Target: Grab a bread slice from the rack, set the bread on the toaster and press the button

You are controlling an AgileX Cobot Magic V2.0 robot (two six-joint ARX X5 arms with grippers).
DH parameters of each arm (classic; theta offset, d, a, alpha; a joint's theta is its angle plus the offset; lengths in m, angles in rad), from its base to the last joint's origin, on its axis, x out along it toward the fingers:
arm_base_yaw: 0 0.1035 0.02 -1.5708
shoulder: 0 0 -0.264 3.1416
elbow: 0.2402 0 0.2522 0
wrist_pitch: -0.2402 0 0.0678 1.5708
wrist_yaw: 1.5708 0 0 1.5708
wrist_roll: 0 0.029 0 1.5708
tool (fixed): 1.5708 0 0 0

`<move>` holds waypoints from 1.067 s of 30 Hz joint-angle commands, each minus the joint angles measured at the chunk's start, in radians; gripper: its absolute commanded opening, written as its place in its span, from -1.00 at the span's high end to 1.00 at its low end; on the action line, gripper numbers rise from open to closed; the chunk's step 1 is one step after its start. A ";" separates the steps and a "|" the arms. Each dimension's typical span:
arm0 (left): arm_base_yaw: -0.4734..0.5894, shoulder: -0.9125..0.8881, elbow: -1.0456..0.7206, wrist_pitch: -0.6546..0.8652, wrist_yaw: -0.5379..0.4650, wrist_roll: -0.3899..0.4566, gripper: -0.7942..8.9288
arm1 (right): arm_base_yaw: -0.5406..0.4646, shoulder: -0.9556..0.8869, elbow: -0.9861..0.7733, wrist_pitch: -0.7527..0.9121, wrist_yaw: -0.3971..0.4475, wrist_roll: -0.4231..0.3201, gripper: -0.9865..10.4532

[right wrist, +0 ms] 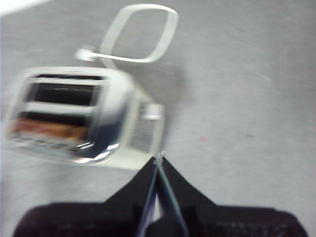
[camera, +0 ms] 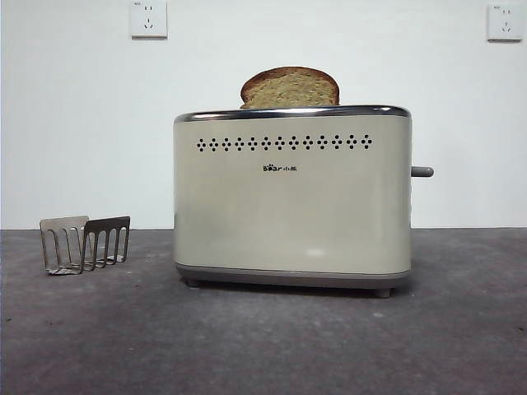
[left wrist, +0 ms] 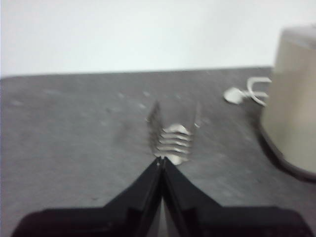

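Toaster [camera: 292,193] stood nearest, slice of bread [camera: 290,88] upright in its slot; rack [camera: 85,243] empty. Right gripper [right wrist: 158,159], jaws closed and empty, hovered above the button [right wrist: 153,111]; an off-centre press might slip off.

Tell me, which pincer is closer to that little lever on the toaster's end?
The right pincer: it hovers above the toaster, its shut tips still well above the button. The left pincer is short of the rack, off the toaster's other end.
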 commanded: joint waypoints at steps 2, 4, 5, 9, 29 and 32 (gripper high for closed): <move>0.002 -0.002 -0.013 -0.045 -0.033 0.017 0.84 | 0.000 0.065 0.000 -0.002 0.074 -0.011 0.83; 0.002 -0.002 -0.013 -0.041 -0.030 0.017 0.84 | 0.000 0.094 0.000 0.004 0.117 -0.011 0.83; 0.002 -0.002 -0.013 -0.042 -0.027 0.017 0.84 | 0.000 0.108 0.000 0.008 0.131 -0.011 0.83; 0.002 0.014 -0.013 -0.043 -0.026 0.017 0.84 | 0.000 0.161 0.000 0.036 0.191 -0.011 0.83; 0.002 0.097 -0.013 -0.050 -0.025 0.017 0.84 | 0.020 0.043 -0.164 0.468 0.398 -0.011 0.83; 0.002 0.106 -0.013 -0.049 -0.025 0.017 0.84 | 0.031 -0.127 -0.324 0.656 0.399 -0.015 0.83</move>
